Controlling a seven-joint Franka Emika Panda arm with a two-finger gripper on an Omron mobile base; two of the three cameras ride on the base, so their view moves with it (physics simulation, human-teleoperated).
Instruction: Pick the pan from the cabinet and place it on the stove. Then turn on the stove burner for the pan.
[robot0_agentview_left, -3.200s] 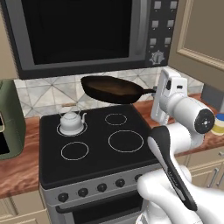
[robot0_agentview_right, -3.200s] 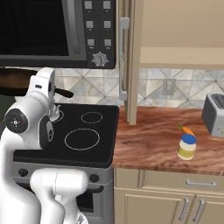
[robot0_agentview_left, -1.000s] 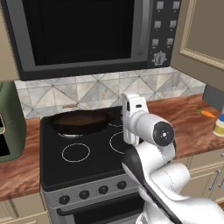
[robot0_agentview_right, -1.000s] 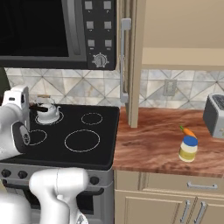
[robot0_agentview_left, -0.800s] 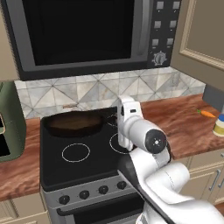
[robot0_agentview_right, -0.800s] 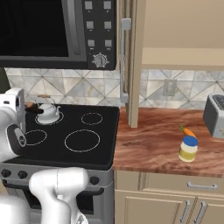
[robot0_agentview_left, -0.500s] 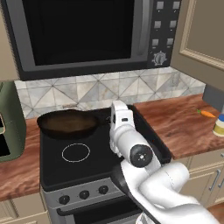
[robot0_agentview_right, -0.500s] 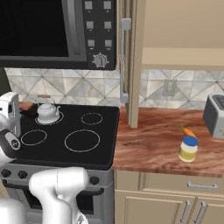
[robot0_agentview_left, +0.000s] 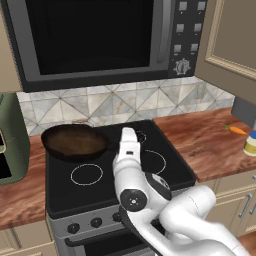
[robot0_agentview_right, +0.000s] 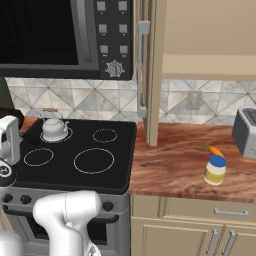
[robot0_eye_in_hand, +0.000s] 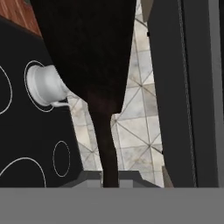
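Observation:
The dark round pan (robot0_agentview_left: 74, 142) hangs low over the back left of the black glass stove (robot0_agentview_left: 107, 192), just behind the mid-sized ring of the stove burner (robot0_agentview_left: 86, 174). My gripper (robot0_agentview_left: 122, 145) is to its right, shut on the long black handle (robot0_eye_in_hand: 106, 144). In the hand view the pan (robot0_eye_in_hand: 87, 43) stretches away from my gripper (robot0_eye_in_hand: 109, 180), with a white kettle (robot0_eye_in_hand: 43, 85) beside it on a back ring. From the right, the kettle (robot0_agentview_right: 54, 128) stands on the stove (robot0_agentview_right: 117, 170) behind the burner (robot0_agentview_right: 39, 156). The tan cabinet (robot0_agentview_right: 152, 75) has its door open.
A black microwave (robot0_agentview_left: 95, 40) hangs above the stove, and black knobs (robot0_agentview_left: 96, 222) line its front. A green appliance (robot0_agentview_left: 10, 140) stands on the counter to the left. On the right counter are a carrot (robot0_agentview_right: 215, 150), a jar (robot0_agentview_right: 215, 170) and a toaster (robot0_agentview_right: 245, 131).
My arm has swung left with the pan in its grip. The pan has come down from high over the stove's middle to low over the back left.

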